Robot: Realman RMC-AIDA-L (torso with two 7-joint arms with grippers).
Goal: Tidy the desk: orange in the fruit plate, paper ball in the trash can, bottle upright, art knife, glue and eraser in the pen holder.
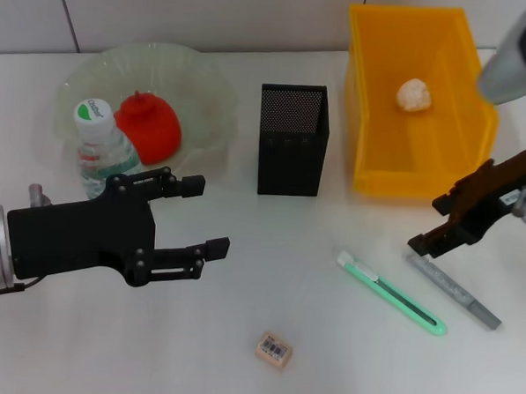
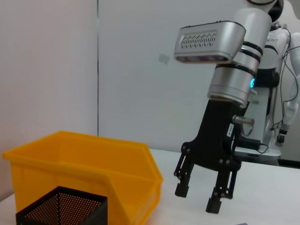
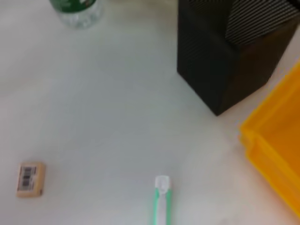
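Observation:
The orange (image 1: 149, 127) lies in the pale green fruit plate (image 1: 203, 75) at the back left. Just in front of the plate the bottle (image 1: 101, 146) stands upright, its base also showing in the right wrist view (image 3: 75, 9). My left gripper (image 1: 204, 218) hovers open beside the bottle, holding nothing. The paper ball (image 1: 413, 95) rests inside the yellow trash can (image 1: 371, 150). On the table lie the green art knife (image 1: 390, 292), the grey glue stick (image 1: 456, 293) and the eraser (image 1: 274, 349). My right gripper (image 1: 431, 225) hangs open just above the glue's far end.
The black mesh pen holder (image 1: 291, 138) stands between plate and trash can, close to the can's wall. From the left wrist, the right gripper (image 2: 199, 197) is seen beyond the trash can (image 2: 79, 164) and pen holder (image 2: 61, 206). A tiled wall runs along the table's back.

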